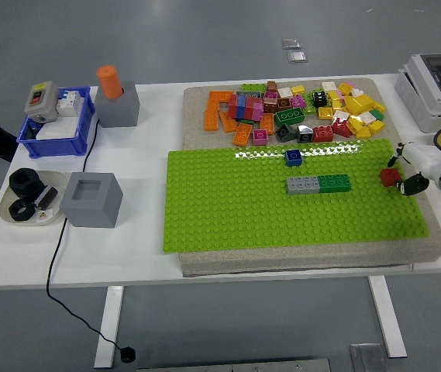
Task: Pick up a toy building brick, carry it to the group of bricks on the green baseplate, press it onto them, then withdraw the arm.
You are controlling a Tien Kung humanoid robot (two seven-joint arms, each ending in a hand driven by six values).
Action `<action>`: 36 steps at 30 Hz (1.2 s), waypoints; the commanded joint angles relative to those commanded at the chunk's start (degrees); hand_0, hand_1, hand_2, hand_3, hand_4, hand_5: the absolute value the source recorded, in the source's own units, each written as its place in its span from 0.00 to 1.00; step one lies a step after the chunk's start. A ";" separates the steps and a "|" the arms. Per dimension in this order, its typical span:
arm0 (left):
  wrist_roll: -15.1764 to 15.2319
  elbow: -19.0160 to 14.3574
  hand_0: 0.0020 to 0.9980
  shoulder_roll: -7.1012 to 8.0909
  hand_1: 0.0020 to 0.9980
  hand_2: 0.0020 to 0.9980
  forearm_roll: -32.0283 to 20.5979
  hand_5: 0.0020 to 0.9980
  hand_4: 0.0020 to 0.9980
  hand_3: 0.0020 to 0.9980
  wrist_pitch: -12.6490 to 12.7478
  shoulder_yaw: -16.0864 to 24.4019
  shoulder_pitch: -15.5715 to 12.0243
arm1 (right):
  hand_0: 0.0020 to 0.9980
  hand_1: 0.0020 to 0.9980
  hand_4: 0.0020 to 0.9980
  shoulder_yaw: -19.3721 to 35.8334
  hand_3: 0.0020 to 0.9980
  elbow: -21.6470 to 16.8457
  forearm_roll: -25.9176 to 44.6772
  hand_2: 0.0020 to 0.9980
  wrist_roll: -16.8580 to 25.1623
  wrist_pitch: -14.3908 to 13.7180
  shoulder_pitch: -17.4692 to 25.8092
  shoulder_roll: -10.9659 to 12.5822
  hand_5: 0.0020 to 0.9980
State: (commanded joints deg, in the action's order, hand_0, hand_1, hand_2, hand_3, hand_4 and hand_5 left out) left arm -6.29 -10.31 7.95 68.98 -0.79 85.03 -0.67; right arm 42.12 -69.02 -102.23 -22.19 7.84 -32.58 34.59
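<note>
A green baseplate [228,201] lies on a beige mat. On it a grey brick [303,184] and a green brick [334,183] are joined in a row, with a small blue brick [293,157] just behind them. My right hand [401,172] comes in from the right edge, over the baseplate's right side. Its fingers are open around a small red brick [390,177], which sits to the right of the green brick, apart from it. My left arm is out of view.
A pile of loose bricks [298,112] covers the mat behind the baseplate. At the left stand two grey blocks [91,200] [118,105], one topped by an orange cylinder [111,80], plus a blue bin [57,124] and a plate [18,209] of black parts. A white box [437,89] is at the back right.
</note>
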 joint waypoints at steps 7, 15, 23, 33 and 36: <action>-0.01 0.00 0.60 0.04 0.62 0.55 0.13 0.21 0.72 0.59 -0.02 0.06 0.04 | 1.00 0.99 0.57 -0.36 0.71 -0.33 0.62 1.00 -0.09 0.14 -0.38 0.11 0.04; 0.11 0.00 0.60 0.05 0.62 0.55 0.39 0.21 0.72 0.59 -0.08 0.18 0.04 | 1.00 0.99 0.71 -0.33 0.71 0.18 -0.38 1.00 -0.24 0.13 -0.38 -0.19 0.06; 0.14 0.00 0.60 0.01 0.62 0.55 0.62 0.21 0.72 0.59 -0.13 0.27 0.00 | 1.00 1.00 0.79 0.18 0.72 -0.38 -2.80 1.00 -0.48 0.11 -0.23 -0.56 0.07; 0.06 0.00 0.60 -0.20 0.62 0.55 0.79 0.21 0.72 0.59 -0.16 0.27 0.21 | 1.00 1.00 0.80 -0.01 0.72 0.49 -6.66 1.00 -0.67 0.18 -0.94 -1.17 0.07; 0.04 0.00 0.60 -0.21 0.62 0.55 0.81 0.21 0.72 0.59 -0.16 0.27 0.22 | 1.00 1.00 0.80 -0.30 0.72 1.44 -6.53 1.00 -0.43 0.09 -1.23 -1.41 0.07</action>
State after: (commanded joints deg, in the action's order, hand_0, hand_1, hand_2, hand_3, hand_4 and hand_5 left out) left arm -6.24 -10.31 7.74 69.79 -0.95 85.31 -0.45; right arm 41.81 -67.58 -108.76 -22.62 7.93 -33.81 33.19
